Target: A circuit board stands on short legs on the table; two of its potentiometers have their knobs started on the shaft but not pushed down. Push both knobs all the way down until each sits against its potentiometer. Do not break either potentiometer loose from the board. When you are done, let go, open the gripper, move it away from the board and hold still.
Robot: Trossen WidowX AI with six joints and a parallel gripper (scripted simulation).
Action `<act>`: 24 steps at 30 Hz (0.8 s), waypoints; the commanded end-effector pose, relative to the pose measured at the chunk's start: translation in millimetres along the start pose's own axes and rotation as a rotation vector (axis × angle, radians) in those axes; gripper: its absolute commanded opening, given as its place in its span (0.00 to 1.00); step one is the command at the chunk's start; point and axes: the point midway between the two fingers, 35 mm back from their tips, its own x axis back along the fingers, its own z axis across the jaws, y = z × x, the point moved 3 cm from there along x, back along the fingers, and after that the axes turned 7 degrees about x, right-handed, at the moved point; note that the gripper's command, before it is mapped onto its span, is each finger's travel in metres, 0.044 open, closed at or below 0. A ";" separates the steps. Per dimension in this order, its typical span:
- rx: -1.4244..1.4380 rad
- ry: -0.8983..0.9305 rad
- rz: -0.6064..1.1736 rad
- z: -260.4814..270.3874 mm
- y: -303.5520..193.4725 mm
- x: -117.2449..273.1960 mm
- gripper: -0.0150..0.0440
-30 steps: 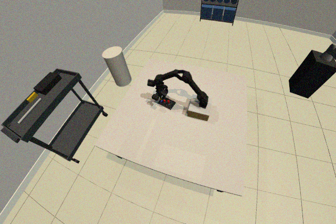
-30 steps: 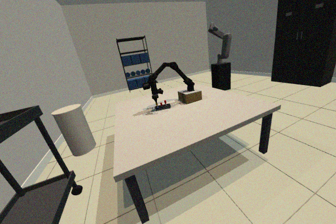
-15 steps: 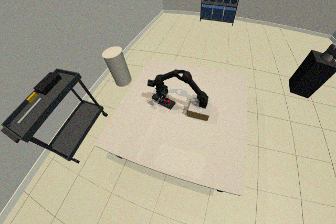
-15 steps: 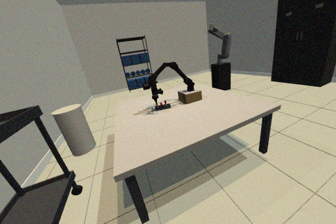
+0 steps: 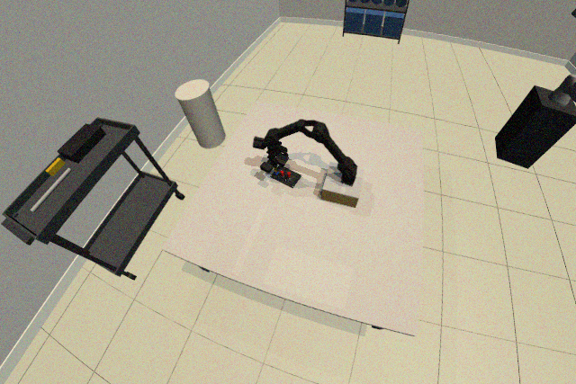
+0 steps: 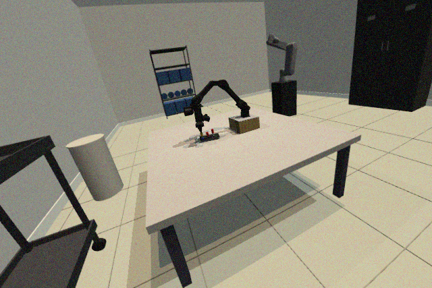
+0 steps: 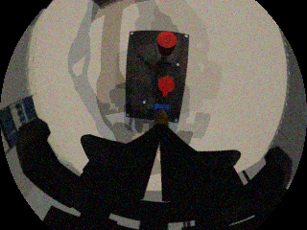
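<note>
Because the board (image 5: 292, 180) (image 6: 214, 136) (image 7: 144, 72) stands on the table (image 5: 302, 240) (image 6: 227, 166) (image 7: 240, 72) with its parts rising from the top face, any push that comes down off-centre could lean on a part instead of seating it. Both red knobs, the near one (image 5: 282, 172) (image 6: 207, 133) (image 7: 166, 84) and the far one (image 5: 289, 174) (image 6: 212, 130) (image 7: 167, 40), stand proud of the board, and how far each sits down its shaft is too small to tell. Just beyond the near one, at the board's outer end, are a blue part (image 5: 277, 174) (image 6: 202, 137) (image 7: 161, 106) and a yellow piece (image 5: 275, 169) (image 6: 201, 133) (image 7: 161, 116), right by the tips of the gripper (image 5: 274, 166) (image 6: 200, 131) (image 7: 160, 126). The gripper is closed with nothing between its fingers, so it seems meant as a blunt pusher (contact with the yellow piece I can't confirm). A sideways slip there would likely pry at the blue part, and a push carried on after the bottom is reached could crack a potentiometer loose. Moving across too low might clip the near red knob, since the row is tight. Further out, the arm (image 5: 297, 128) (image 6: 209, 88) arches back to its block (image 5: 339, 197) (image 6: 249, 124); with that much reach, a small tilt at the wrist could turn a straight press into a shove.
</note>
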 end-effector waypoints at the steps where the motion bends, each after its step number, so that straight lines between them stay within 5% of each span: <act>1: 0.003 0.000 -0.011 -0.4 -2.9 -22.6 0.25; 24: 0.003 0.000 -0.011 -0.4 -2.9 -25.3 0.25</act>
